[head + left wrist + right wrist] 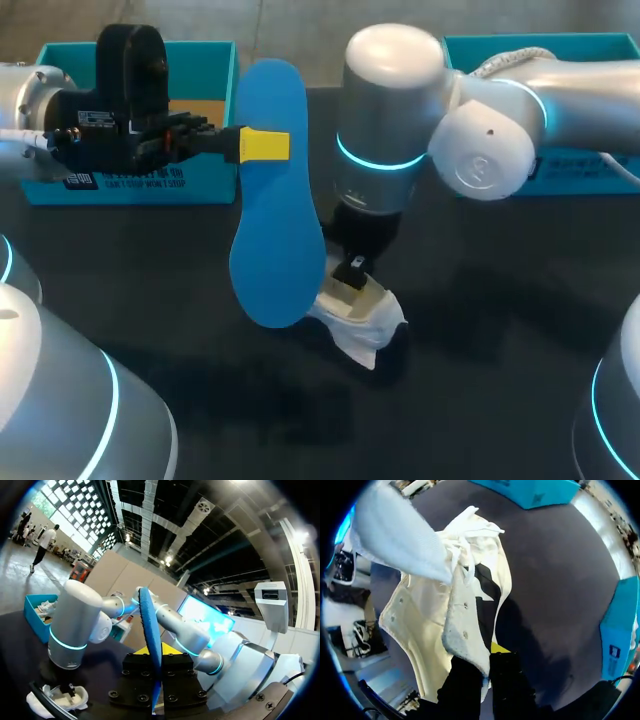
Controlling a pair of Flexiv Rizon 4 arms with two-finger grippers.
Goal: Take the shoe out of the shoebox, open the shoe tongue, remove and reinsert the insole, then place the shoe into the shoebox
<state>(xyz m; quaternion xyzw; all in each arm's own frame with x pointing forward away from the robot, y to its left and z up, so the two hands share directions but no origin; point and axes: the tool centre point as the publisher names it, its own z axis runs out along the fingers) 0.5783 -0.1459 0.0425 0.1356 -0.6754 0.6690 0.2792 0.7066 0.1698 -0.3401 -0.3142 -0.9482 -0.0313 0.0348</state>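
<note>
Left claw (265, 145) is clamped on the blue insole (272, 230), which sticks out both sides of its tips. Right claw (486, 667) looks pinched onto the white shoe (420, 625) at its side wall, I think.

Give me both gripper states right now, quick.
Left gripper: closed on the flat blue insole.
Right gripper: closed on the side wall of the white fabric shoe.
</note>
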